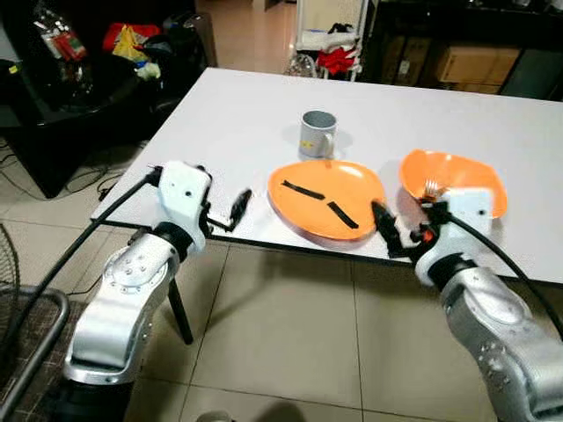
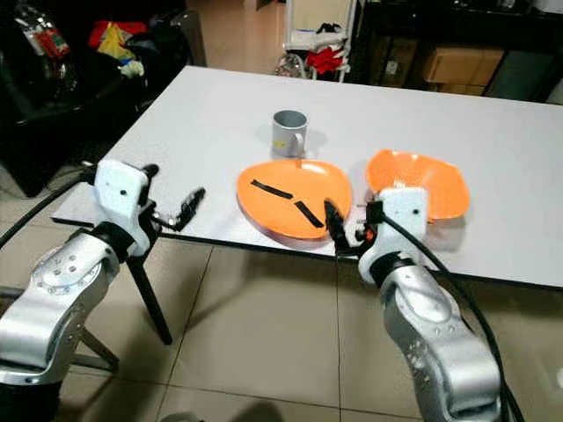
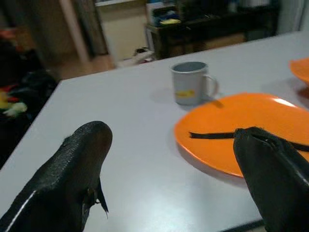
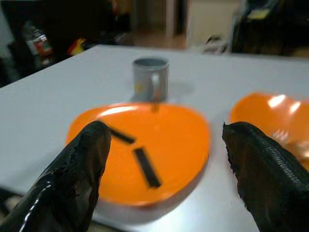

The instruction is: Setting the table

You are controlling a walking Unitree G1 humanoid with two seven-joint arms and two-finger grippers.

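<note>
An orange plate (image 1: 325, 198) with two black strips (image 1: 343, 214) on it lies near the front edge of the white table (image 1: 229, 114). To its right is an orange bowl (image 1: 453, 180) holding what looks like a fork (image 1: 432, 187). A grey mug (image 1: 317, 134) stands upright behind the plate. My left gripper (image 1: 239, 207) hovers open at the table's front edge, left of the plate. Between the plate and the bowl, my right gripper (image 1: 387, 230) is open at the front edge. In the right wrist view the plate (image 4: 159, 145) lies between the spread fingers (image 4: 82, 164).
Tiled floor (image 1: 290, 334) lies below the table edge. Dark furniture with colourful clutter (image 1: 123, 44) stands to the far left. A white rack holding red cloth (image 1: 334, 40) and cardboard boxes (image 1: 466, 61) are beyond the table. A metal frame (image 1: 26, 352) is at my lower left.
</note>
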